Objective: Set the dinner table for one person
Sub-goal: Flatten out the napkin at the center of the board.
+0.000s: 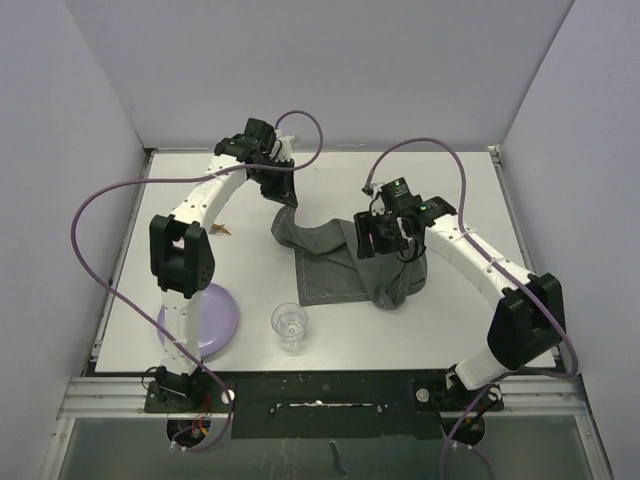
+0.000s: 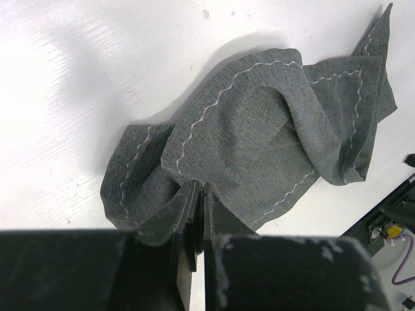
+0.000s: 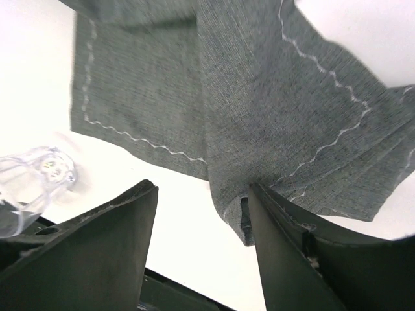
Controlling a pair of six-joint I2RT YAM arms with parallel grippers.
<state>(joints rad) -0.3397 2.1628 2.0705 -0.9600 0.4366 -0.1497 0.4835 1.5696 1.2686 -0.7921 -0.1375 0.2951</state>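
Note:
The white dinner table carries a crumpled dark grey cloth placemat with white wavy stitching. My left gripper is at the mat's far left corner and holds it lifted. In the left wrist view that gripper is shut on a fold of the placemat. My right gripper hovers over the mat's right part. In the right wrist view it is open; a fold of the placemat lies below the right finger and is not pinched.
A clear drinking glass stands near the front edge and also shows in the right wrist view. A lilac plate lies front left, partly under the left arm. A small brownish item lies by the left arm.

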